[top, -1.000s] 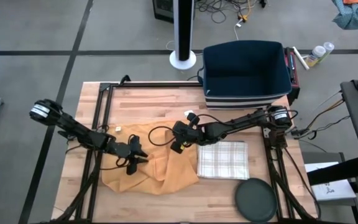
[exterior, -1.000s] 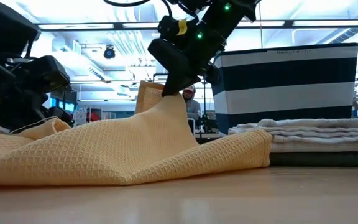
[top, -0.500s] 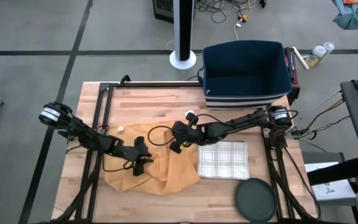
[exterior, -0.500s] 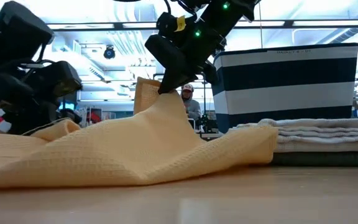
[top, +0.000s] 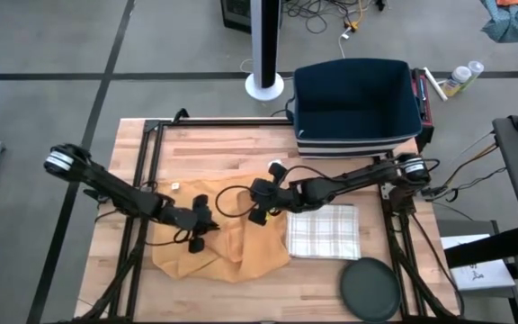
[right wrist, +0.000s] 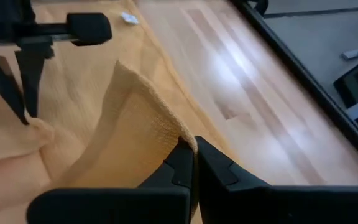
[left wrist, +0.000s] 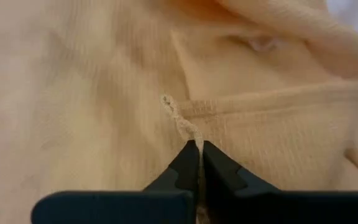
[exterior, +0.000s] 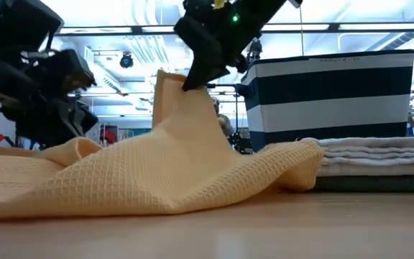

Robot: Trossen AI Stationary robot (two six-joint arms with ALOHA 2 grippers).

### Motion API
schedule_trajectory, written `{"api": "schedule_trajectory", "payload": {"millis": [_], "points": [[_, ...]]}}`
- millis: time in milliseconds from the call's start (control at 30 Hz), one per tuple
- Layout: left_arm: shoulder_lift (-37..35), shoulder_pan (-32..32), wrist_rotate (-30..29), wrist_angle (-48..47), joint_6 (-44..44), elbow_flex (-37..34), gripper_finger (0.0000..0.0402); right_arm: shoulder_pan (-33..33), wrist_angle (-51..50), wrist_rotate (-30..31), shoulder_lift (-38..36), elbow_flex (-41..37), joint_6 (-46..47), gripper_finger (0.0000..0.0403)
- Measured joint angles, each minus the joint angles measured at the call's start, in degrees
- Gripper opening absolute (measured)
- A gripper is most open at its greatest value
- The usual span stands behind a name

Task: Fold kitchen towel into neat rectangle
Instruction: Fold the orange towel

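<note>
Tool [top: 257,214] tips buried in towel [top: 241,250]

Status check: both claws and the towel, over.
Left claw and right claw both shut on orange towel. Right lifts an edge high. Folded checked towel alongside.

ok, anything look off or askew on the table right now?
Nothing damaged or spilled. The yellow towel is bunched and rumpled mid-fold, one edge lifted by the right gripper, the left gripper pinching a hem. The checked towel lies folded flat beside it.
</note>
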Motion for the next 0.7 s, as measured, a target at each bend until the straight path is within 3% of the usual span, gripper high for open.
{"api": "schedule_trajectory", "payload": {"millis": [133, 267, 367, 533, 700], "points": [[-10.1, -0.9, -0.1, -21.5, 0.2, 5.6, 0.0001, 0.6, -2.2, 1.3, -4.2, 0.6, -1.4, 0.0], [-21.1, -4.0, -0.2, -42.1, 2.7, 16.0, 0.0001, 2.8, -2.6, 1.8, -9.9, 2.4, -3.7, 0.0], [-27.9, -6.2, -0.2, -52.3, 4.0, 25.9, 0.0001, 5.5, -1.5, 3.3, -14.1, 4.0, -7.1, 0.0], [-35.5, -8.0, 0.6, -61.3, 5.6, 40.6, 0.0, 9.5, 1.2, 5.0, -20.7, 6.2, -12.8, 0.0], [-41.3, -8.0, 16.5, -67.8, -1.0, 47.6, 0.0, 14.0, -1.2, 3.6, -24.9, 5.9, -8.7, 0.0]]}}
